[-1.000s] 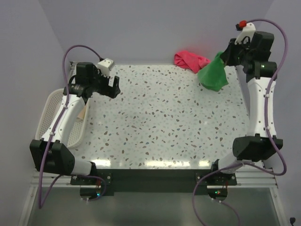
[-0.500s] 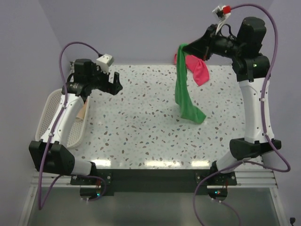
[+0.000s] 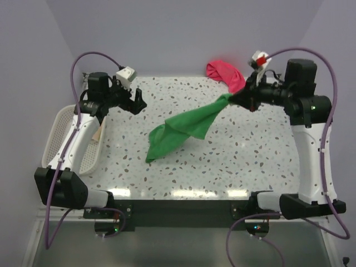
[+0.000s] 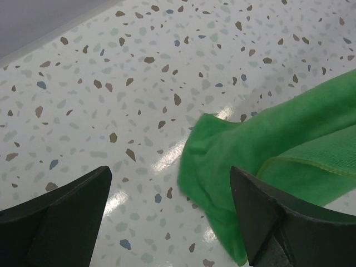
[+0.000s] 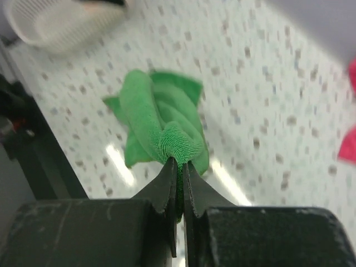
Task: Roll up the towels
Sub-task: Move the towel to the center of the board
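The right gripper (image 3: 239, 100) pinches one end of the green towel (image 3: 182, 125), whose bunched other end rests mid-way across the speckled table (image 3: 253, 147). The left gripper (image 3: 138, 104) hangs spread over the table's far-left area.

Right wrist view blurred: beyond green towel (image 5: 161, 119), white mesh basket (image 5: 55, 25) cut by top edge, pink-red towel (image 5: 348, 149) by right edge. Peach towel (image 3: 99, 133) mostly behind left arm (image 3: 78, 136).
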